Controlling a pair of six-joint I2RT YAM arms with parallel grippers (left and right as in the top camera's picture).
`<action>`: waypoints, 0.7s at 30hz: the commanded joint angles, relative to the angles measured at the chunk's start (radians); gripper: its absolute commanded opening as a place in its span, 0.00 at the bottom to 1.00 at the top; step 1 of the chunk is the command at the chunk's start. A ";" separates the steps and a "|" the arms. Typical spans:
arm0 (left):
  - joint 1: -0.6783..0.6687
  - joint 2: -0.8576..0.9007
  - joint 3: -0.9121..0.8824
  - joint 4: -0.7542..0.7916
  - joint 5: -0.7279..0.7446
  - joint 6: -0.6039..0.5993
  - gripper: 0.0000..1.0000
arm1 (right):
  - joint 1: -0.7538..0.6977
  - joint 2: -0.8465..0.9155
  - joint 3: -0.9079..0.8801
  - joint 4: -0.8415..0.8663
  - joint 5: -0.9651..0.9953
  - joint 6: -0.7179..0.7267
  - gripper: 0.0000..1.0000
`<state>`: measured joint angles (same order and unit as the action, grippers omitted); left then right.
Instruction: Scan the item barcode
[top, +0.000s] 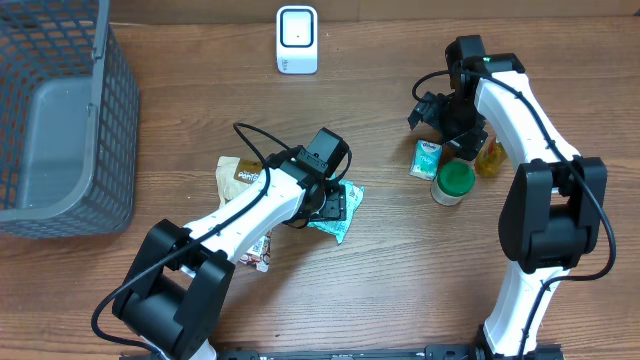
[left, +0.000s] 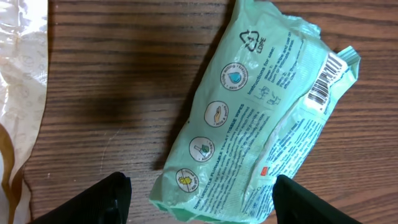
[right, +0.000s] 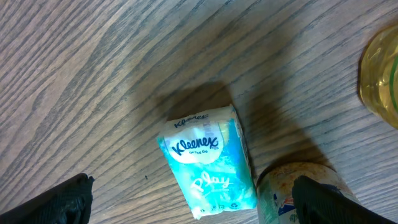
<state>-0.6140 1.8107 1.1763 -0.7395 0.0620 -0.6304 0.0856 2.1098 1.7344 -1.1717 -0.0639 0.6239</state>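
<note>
We see the green wipes packet (left: 249, 118) flat on the bench (top: 400, 280), barcode (left: 326, 79) up, under the released left end effector (left: 202, 202) and well apart from the scanner (top: 297, 40), so we judge pickup and scan remain; the right end effector (right: 196, 202) hangs released over a Kleenex pack (right: 205, 162).

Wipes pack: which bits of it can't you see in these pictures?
- Overhead: the left gripper covers most of the wipes pack; only its edges show.
- Left wrist: the barcode shows, but its digits are too small to read, and the small print is blurred.
- All views: the pack's underside lies against the table, so it is hidden.
</note>
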 joint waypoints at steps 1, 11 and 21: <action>-0.005 0.001 -0.030 0.014 -0.019 -0.014 0.76 | -0.004 -0.022 0.027 0.002 -0.002 -0.004 1.00; -0.005 0.001 -0.086 0.065 -0.014 -0.029 0.79 | -0.004 -0.022 0.027 0.002 -0.001 -0.004 1.00; -0.005 0.001 -0.093 0.077 -0.059 -0.033 0.59 | -0.004 -0.022 0.027 0.002 -0.001 -0.004 1.00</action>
<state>-0.6140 1.8107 1.0981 -0.6605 0.0616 -0.6521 0.0856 2.1098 1.7344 -1.1713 -0.0639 0.6239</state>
